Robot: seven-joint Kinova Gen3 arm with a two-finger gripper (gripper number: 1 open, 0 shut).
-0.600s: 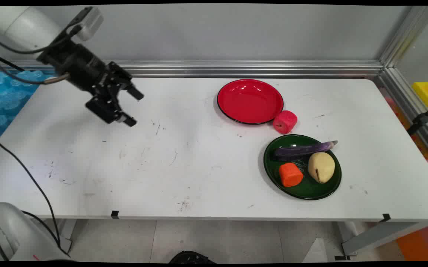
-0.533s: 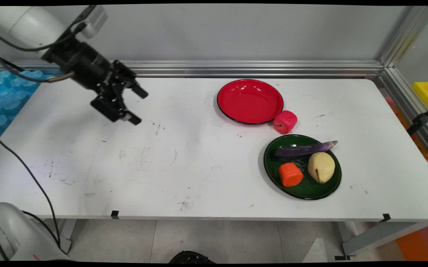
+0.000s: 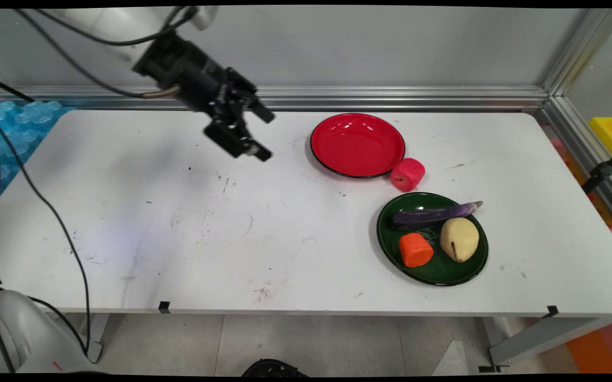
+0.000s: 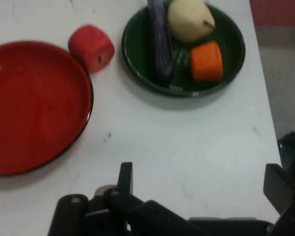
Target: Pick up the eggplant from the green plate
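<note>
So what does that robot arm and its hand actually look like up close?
The arm is smooth, rounded and white, with thin black cables hanging from it in loops. At its end sits a black cylindrical wrist, then the hand: a black metal linkage ending in two stubby, blocky fingers. A short tan connector sticks out beside the wrist. No lettering shows on it right now.

Main cam fixed above near side, looking down across whole worktop [image 3: 284, 233] toward back wall. Hand cam rides behind claw [image 4: 201, 179], much closer. Both catch red plate [image 3: 358, 144] [image 4: 34, 105] & green plate [image 3: 432, 268] [image 4: 137, 44].
</note>
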